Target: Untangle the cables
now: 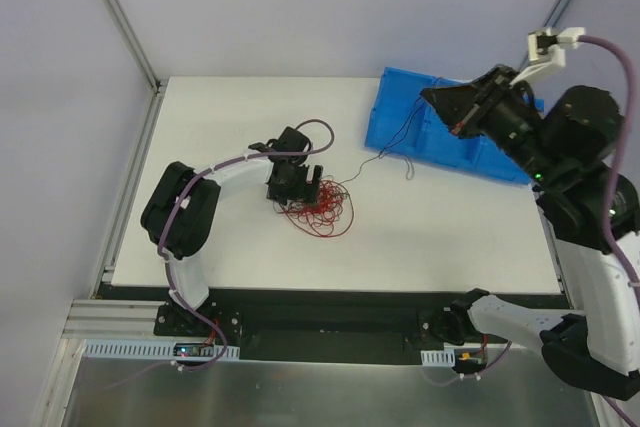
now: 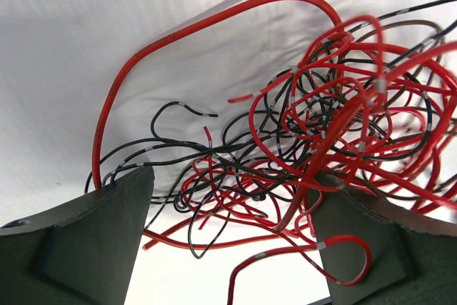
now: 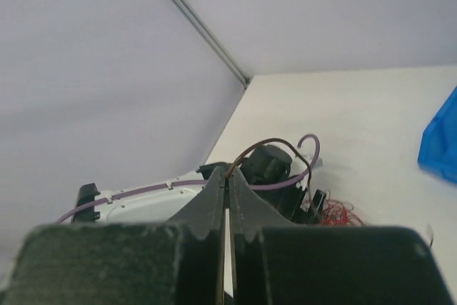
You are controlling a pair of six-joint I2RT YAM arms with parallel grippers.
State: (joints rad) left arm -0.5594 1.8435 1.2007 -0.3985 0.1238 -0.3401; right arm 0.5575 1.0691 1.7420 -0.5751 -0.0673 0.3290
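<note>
My right gripper [image 3: 228, 171] is clenched on one dark cable [image 3: 275, 140], which loops out from its tips, up over the blue tray [image 1: 400, 127]. My left gripper [image 2: 232, 183] is released, its jaws spread either side of the red and black cables [image 2: 321, 119] tangled on the white table [image 1: 450, 227]. The held strand seems to trail back there.

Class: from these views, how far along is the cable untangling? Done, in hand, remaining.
Early stage. Done: nothing clearly sorted yet. In hand: the right gripper is shut on one dark wire, raised over the blue tray; the left gripper sits open at the tangle. Left: nearly all the red and black cables, knotted in one heap on the table.
</note>
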